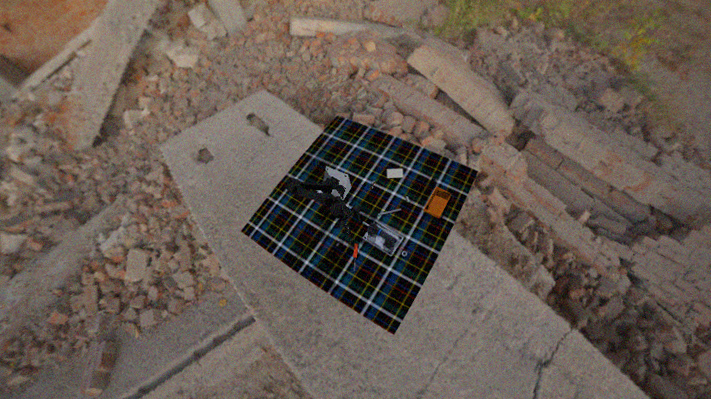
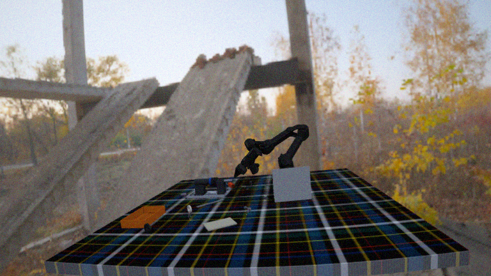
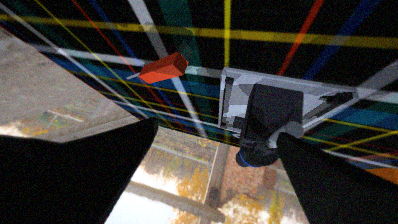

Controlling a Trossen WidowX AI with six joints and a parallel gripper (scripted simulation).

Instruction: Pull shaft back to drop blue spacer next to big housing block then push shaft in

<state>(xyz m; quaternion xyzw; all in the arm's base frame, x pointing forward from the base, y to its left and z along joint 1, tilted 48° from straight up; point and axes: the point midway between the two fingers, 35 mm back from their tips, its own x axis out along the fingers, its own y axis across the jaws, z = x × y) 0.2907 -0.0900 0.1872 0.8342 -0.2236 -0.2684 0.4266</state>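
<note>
A shaft assembly sits on a pale base plate [image 1: 391,252] [image 2: 206,197] [image 3: 260,76] with two dark blocks. In the exterior view the wider block, the housing [image 2: 200,188], stands left and a smaller block [image 2: 220,186] right. The blue spacer [image 2: 209,181] shows between them beside the housing; a blue edge [image 3: 245,159] shows in the wrist view. The shaft's light grey end [image 3: 289,134] points toward the camera, partly behind the right finger. Other spacers cannot be told apart. My gripper [image 2: 245,171] [image 3: 216,130] is open and empty, above the table near the shaft-end side of the assembly.
A red-handled screwdriver [image 1: 355,251] [image 3: 164,68] lies beside the base plate. An orange bin [image 1: 438,203] [image 2: 142,218], a white plate [image 1: 394,173] [image 2: 220,223], a thin rod [image 1: 390,211] and a grey upright panel [image 2: 291,185] stand or lie elsewhere on the plaid table.
</note>
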